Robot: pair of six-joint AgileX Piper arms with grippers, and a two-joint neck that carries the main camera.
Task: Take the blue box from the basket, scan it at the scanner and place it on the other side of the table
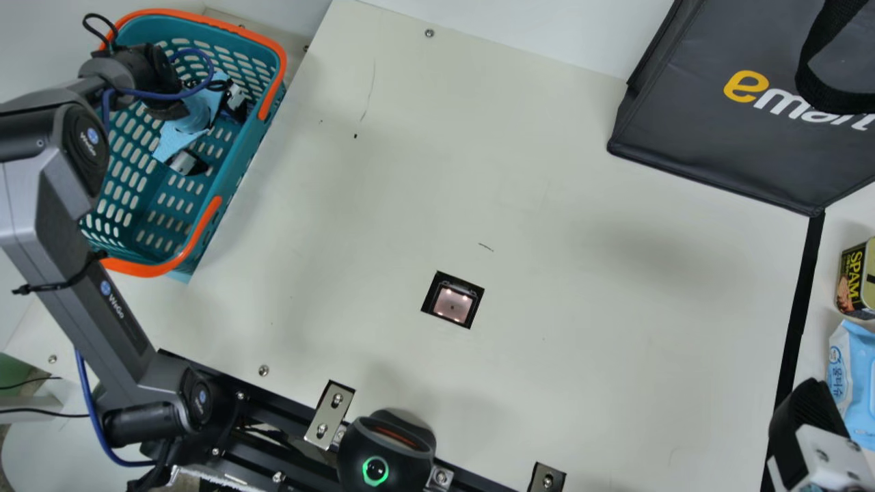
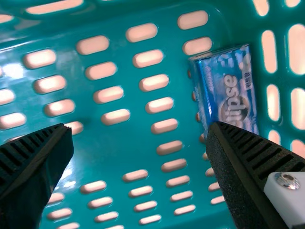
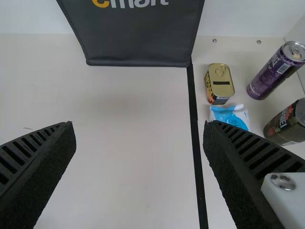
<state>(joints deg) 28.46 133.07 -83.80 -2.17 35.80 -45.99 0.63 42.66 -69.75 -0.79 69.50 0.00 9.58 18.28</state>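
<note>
My left gripper [image 1: 205, 130] is down inside the teal basket [image 1: 236, 160] at the far left of the main view. In the left wrist view the left gripper [image 2: 140, 138] is open, nothing between its fingers. The blue box [image 2: 228, 88] lies on the basket floor [image 2: 114, 157] near a corner, partly hidden behind one finger. The scanner window [image 1: 452, 303] is set in the middle of the table. At the main view's lower right edge shows my right gripper [image 1: 806, 417]; the right wrist view has the right gripper [image 3: 140, 138] open and empty above the table.
A dark bag [image 1: 718, 109] stands at the back right. Beyond the black tape line [image 3: 194, 109] are a yellow tin [image 3: 220, 82], a blue packet [image 3: 231, 116], a purple can [image 3: 274, 74] and a dark jar [image 3: 288, 123]. A black device [image 1: 386, 451] sits at the front edge.
</note>
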